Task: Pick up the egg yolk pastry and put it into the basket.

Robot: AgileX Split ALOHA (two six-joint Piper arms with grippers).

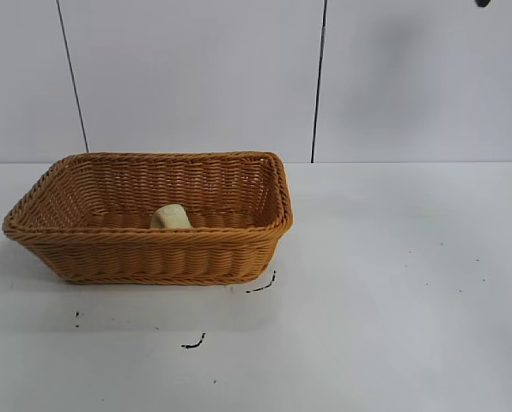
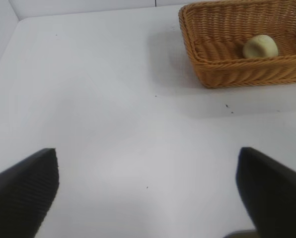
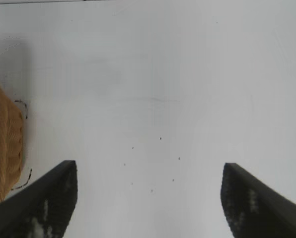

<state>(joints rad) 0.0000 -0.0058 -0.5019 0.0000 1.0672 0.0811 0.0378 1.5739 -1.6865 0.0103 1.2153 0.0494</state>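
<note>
The egg yolk pastry [image 1: 171, 217] is seen lying inside the basket [image 1: 153, 257], on its woven floor close to the near wall, so the placing is judged done. The basket is set on the white counter [image 1: 393, 283], toward nine o'clock of its middle in the exterior view. The left gripper [image 2: 147, 191] is held released and empty above bare counter, the basket well apart at about one o'clock ahead of it. The right gripper [image 3: 149, 198] is likewise spread wide and empty, only the basket's edge being caught beside it; both are judged clear of the work.
</note>
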